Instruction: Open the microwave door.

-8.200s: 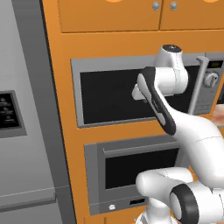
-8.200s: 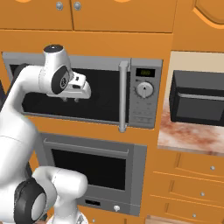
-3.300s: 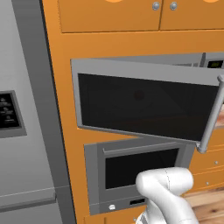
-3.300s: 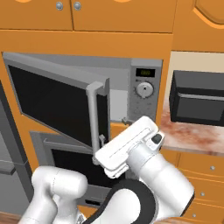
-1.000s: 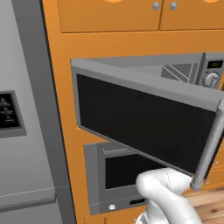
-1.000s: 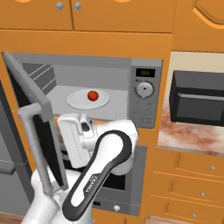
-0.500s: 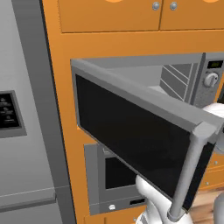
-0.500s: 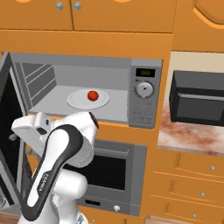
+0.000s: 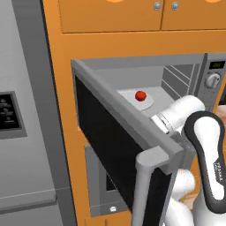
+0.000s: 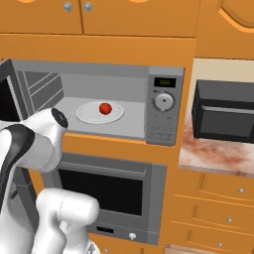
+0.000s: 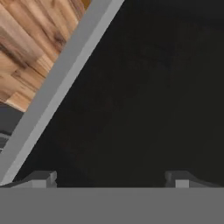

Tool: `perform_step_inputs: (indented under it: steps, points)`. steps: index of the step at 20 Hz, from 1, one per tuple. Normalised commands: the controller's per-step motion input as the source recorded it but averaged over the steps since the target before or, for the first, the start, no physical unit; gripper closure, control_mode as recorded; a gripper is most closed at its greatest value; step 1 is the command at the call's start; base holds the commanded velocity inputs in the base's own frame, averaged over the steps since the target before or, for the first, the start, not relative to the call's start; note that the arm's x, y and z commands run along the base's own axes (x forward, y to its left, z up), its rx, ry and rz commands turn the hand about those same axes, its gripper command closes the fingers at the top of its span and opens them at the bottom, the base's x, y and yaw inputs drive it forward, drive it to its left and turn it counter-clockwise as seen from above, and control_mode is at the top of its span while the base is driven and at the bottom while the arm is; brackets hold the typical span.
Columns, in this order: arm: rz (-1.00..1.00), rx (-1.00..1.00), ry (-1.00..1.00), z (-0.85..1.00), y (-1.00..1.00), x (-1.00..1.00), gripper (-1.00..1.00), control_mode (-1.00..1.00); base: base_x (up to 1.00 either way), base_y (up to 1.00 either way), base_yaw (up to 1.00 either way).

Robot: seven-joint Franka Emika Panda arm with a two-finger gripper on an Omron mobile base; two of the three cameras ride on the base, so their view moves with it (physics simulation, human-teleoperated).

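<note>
landmark for all positions: the microwave (image 10: 99, 101), the wide grey box built into the orange cabinetry.

fridge (image 9: 24, 123): tall grey panel to the far side of the microwave door, beyond the orange cabinet strip, with a small dark control plate on its face.

microwave door (image 9: 121, 145): swung wide out from the microwave's hinge side, its dark glass toward the left base camera, grey frame around it, the free edge with its vertical bar nearest that camera. in the right base view just a sliver of it shows at the microwave's left edge. cavity fully exposed, light grey inside.

lower oven (image 10: 106, 191): directly beneath the microwave, grey frame, dark window, shut.

black appliance (image 10: 223, 110): on the speckled counter (image 10: 213, 154) to the control-panel side of the microwave.

my arm: forearm passes in front of the microwave's open mouth, behind the door's inner face.

control panel (image 10: 162, 106): on the microwave's side opposite the hinge, round knob under a small display.

white plate (image 10: 99, 113): on the microwave floor, centred.

small red round item (image 10: 104, 108): sitting on that plate.

my gripper (image 11: 111, 177): fingertips spread far apart, nothing between them, pointed at dark glass of the door close ahead; grey door frame runs diagonally past, wood floor (image 11: 30, 48) beyond it.
</note>
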Motion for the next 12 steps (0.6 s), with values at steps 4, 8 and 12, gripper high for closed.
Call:
perform_step_inputs:
  steps: [4, 8, 12]
  points:
    - [0.00, 0.00, -0.42, -0.34, 1.00, 0.00, -1.00, -1.00, 0.00, 0.00, 0.00]
    - [0.00, 0.04, -0.39, -0.36, 1.00, 0.16, -1.00, -1.00, 0.00, 0.00, 0.00]
    - [0.00, 0.09, -0.32, -0.40, 1.00, 0.49, -1.00, -1.00, 0.00, 0.00, 0.00]
